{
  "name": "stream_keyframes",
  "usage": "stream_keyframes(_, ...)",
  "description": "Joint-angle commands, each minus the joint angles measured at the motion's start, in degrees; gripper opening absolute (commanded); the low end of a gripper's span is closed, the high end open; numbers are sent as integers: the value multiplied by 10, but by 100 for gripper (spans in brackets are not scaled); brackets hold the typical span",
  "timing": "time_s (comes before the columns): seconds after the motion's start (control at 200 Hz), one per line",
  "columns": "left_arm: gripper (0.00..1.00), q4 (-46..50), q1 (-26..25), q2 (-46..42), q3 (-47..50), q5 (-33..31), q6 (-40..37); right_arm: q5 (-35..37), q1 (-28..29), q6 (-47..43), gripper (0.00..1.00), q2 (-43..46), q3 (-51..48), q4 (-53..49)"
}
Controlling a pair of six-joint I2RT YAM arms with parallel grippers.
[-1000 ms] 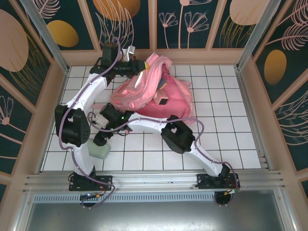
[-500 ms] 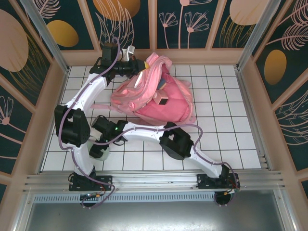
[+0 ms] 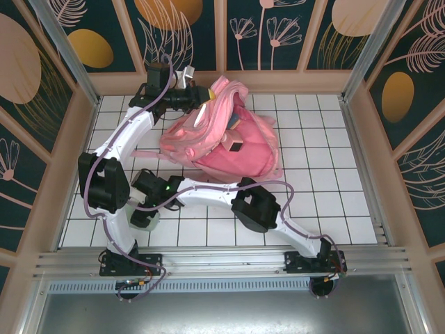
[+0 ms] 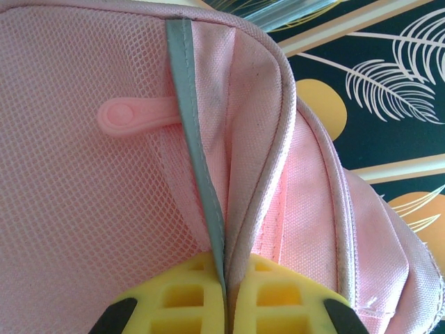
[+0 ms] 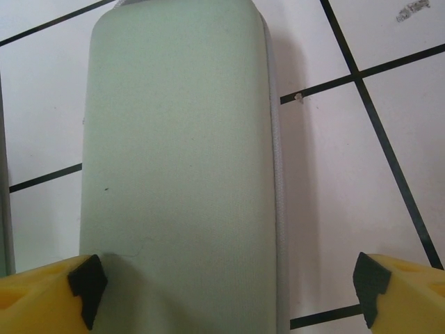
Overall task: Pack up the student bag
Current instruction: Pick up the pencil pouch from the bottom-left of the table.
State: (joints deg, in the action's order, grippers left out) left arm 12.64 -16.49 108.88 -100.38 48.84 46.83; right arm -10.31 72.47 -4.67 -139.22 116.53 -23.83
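Two jobs were in hand: left tool (image 4: 226, 299) clenched on the rim of the student bag (image 3: 236, 142) at 12 o'clock, and right tool (image 5: 226, 289) spread astride a green case (image 5: 181, 139) at 7 o'clock, which probably called for closing and lifting next.

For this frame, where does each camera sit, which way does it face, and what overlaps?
Top external: above and behind, looking down on the tiled table; left arm and right arm show.
Left wrist: faces along the left tool, shut on an edge of the student bag.
Right wrist: looks down past the open right tool onto a pale green case.
Shared: top external and left wrist both show the bag.
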Motion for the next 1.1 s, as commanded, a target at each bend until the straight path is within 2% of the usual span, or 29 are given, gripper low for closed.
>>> stream_keyframes(0.0,0,-87,3,-40,-17,26,14,38,19,-35,85,-24,-6,-100)
stream_keyframes(0.15,0,-81,3,-41,-22,26,12,34,10,-16,69,12,-56,-79)
stream_keyframes(0.34,0,-76,3,-41,-28,27,9,49,-9,7,67,79,-143,-46)
stream_keyframes(0.545,0,-77,3,-38,-33,28,11,17,-18,8,67,159,-235,-23)
stream_keyframes(0.656,0,-77,3,-36,-38,29,12,-21,-20,11,77,197,-256,-11)
stream_keyframes(0.771,0,-76,3,-34,-48,29,13,-59,-20,15,98,216,-258,-9)
stream_keyframes(0.961,0,-78,3,-28,-61,29,19,-60,-12,21,99,220,-257,-7)
stream_keyframes(1.096,0,-78,3,-26,-60,30,19,-5,5,17,99,205,-257,-12)
